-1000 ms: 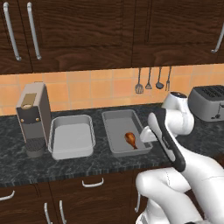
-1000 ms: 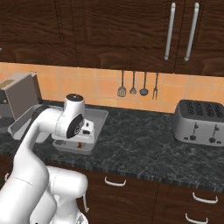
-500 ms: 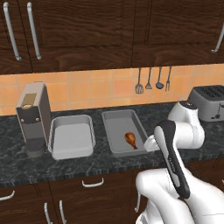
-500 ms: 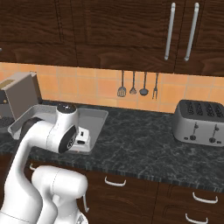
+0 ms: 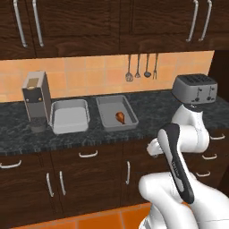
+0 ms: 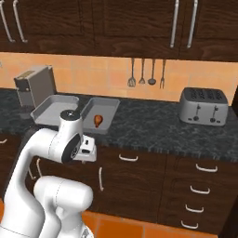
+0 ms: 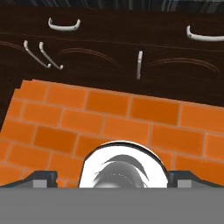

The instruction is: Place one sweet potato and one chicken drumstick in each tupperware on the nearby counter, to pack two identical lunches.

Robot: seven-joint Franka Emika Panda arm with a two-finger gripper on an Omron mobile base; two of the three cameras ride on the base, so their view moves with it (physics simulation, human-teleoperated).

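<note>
Two pale grey tupperware trays sit side by side on the counter [image 5: 152, 112]. The left tupperware [image 5: 69, 118] holds nothing that I can see. In the right tupperware [image 5: 112, 105] lies one chicken drumstick [image 5: 120, 117], also seen as the drumstick [image 6: 97, 121] in the right tray [image 6: 104, 106]. The sweet potato is out of view. My gripper [image 5: 154, 150] hangs low in front of the cabinet doors, below the counter edge and apart from both trays. In the hand view my gripper [image 7: 112, 178] is open, with nothing between its fingertips [image 7: 41, 177], facing the floor.
A tall grey coffee machine [image 5: 36, 100] stands left of the trays, and a toaster [image 5: 195, 88] at the counter's right end. Utensils [image 5: 141, 67] hang on the tiled wall. Dark cabinets with silver handles [image 7: 139, 64] rise from an orange tile floor [image 7: 109, 113].
The whole picture has shifted: the base has backed away from the counter. The arm has folded down, bringing the gripper from over the right tray to below the counter edge. It stays open.
</note>
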